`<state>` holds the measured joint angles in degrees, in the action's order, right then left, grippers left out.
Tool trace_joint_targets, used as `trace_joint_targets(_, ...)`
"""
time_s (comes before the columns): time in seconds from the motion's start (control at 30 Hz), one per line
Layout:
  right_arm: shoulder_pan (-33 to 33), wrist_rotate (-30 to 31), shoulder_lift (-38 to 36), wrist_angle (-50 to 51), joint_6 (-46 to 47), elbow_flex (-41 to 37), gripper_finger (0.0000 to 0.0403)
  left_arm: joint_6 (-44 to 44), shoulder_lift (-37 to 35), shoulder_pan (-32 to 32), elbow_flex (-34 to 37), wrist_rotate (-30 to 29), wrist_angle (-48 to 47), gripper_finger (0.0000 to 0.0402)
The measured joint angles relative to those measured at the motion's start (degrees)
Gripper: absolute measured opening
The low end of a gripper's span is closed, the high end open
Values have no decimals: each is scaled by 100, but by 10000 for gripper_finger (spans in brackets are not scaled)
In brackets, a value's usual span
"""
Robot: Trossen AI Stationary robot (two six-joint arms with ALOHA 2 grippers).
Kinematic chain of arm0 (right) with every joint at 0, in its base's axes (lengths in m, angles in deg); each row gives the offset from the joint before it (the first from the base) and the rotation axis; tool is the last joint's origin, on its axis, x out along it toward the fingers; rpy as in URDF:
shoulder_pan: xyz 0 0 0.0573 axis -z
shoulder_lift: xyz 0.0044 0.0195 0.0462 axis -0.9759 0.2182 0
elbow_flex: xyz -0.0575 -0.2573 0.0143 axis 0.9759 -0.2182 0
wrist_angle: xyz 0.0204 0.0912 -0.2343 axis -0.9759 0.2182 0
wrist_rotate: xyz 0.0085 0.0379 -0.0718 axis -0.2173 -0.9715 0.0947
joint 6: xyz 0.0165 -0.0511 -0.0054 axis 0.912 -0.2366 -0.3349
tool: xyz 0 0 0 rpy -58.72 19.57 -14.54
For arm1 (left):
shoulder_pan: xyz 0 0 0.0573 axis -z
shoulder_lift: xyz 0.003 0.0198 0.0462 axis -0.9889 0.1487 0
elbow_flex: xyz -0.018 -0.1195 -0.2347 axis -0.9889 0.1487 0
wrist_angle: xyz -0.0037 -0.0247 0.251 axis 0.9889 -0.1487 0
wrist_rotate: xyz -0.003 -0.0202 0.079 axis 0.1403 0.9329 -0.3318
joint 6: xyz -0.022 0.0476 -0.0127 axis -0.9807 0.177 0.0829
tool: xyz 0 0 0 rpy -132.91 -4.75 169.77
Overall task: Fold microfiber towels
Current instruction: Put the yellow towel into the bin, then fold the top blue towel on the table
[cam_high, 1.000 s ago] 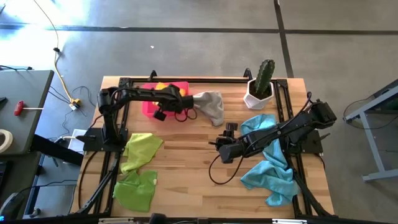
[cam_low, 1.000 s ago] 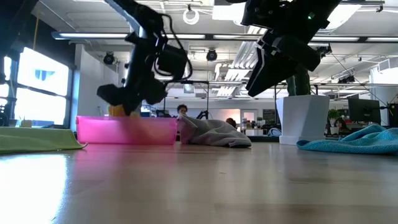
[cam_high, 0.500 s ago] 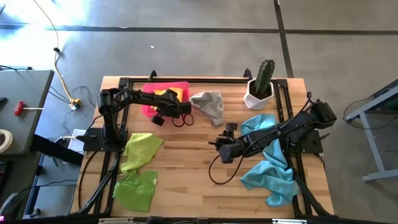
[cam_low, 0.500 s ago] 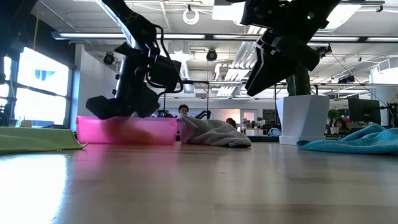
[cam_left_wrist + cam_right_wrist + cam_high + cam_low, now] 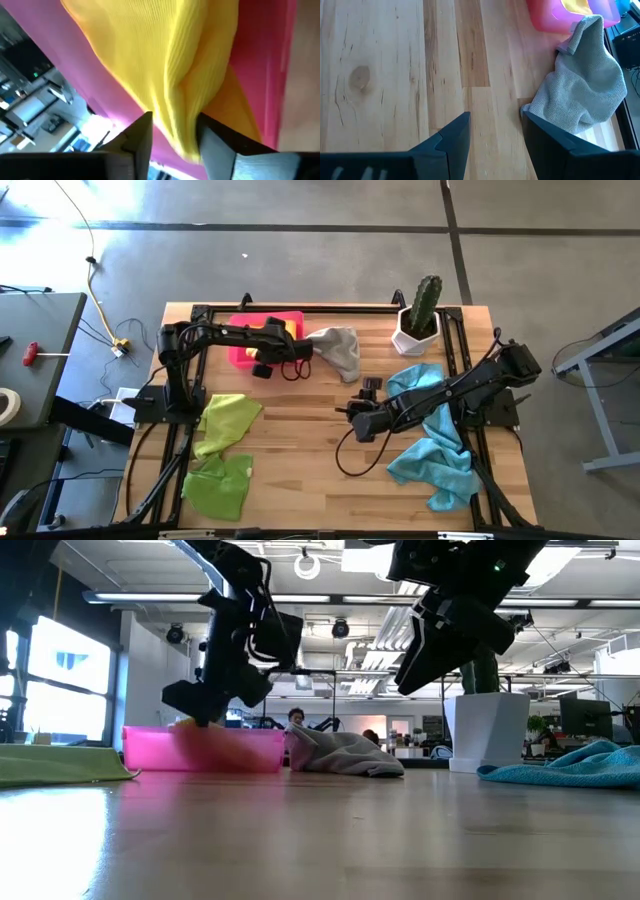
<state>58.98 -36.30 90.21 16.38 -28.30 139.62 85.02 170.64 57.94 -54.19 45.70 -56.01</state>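
The left gripper [image 5: 172, 132] is hovering over the pink tray [image 5: 243, 348], fingers apart around the yellow towel [image 5: 170, 65] lying inside. The right gripper [image 5: 492, 132] is waiting open over the desk [image 5: 300, 430]. Lifting now risks snagging the cloth and dragging it out.

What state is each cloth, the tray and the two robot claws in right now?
yellow towel: bunched in the pink tray, between the left gripper's parted fingers.
pink tray: upright on the table.
grey towel: crumpled beside the tray.
lime towel: rumpled, unfolded.
green towel: rumpled, unfolded.
light blue towel: heaped, unfolded, under the right arm.
left gripper: over the tray.
right gripper: open, empty, above bare wood.
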Motion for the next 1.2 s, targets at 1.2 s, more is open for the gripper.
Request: trace_joint_targets(1.2, 134, -1041, -1307, 3272, 3767, -1017, 171, -3816, -1425, 3084, -769, 2958, 884, 177)
